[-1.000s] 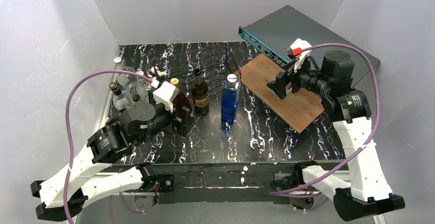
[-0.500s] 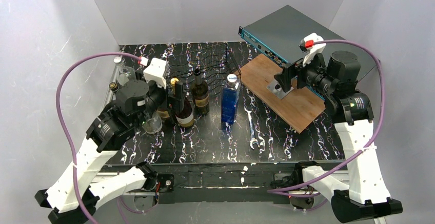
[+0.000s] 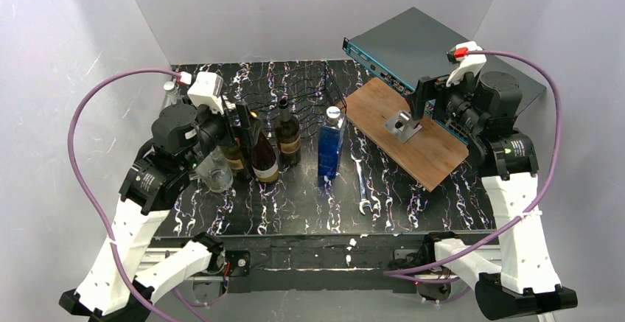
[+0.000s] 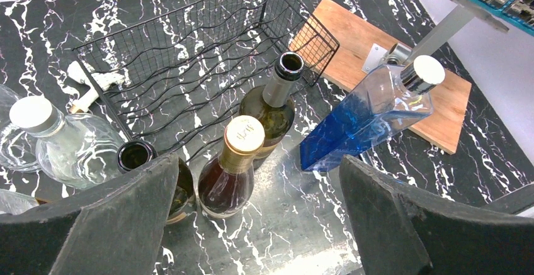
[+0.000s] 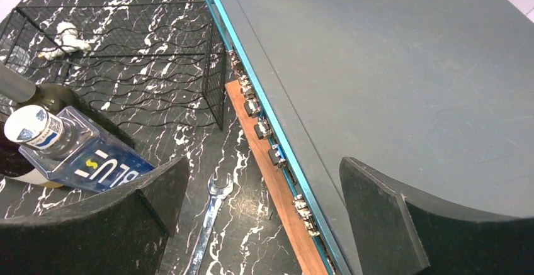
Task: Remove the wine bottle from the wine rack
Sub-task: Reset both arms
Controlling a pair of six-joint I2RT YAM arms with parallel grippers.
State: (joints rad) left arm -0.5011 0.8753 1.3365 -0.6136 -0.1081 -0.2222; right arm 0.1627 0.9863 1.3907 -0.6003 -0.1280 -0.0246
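The black wire wine rack (image 3: pixel 289 90) stands at the back of the marble table; no bottle lies in its cradles in the left wrist view (image 4: pixel 189 55). A gold-capped wine bottle (image 3: pixel 261 152) (image 4: pixel 234 165) and an open dark green bottle (image 3: pixel 287 136) (image 4: pixel 272 102) stand upright just in front of it. A third open bottle (image 4: pixel 135 156) stands by my left finger. My left gripper (image 3: pixel 240 119) (image 4: pixel 258 187) hangs open and empty above these bottles. My right gripper (image 3: pixel 419 102) (image 5: pixel 264 184) is open and empty above the wooden board.
A blue square bottle (image 3: pixel 330 145) (image 4: pixel 359 121) stands right of the wine bottles. A wrench (image 3: pixel 361 183) (image 5: pixel 208 224) lies beside the wooden board (image 3: pixel 420 149). A grey box with a teal edge (image 3: pixel 435 42) sits back right. Clear glass bottles (image 4: pixel 69 149) stand far left.
My left gripper has let go of the gold-capped bottle, which now stands upright, and has risen back and left. My right arm has lifted and drawn back to the right.
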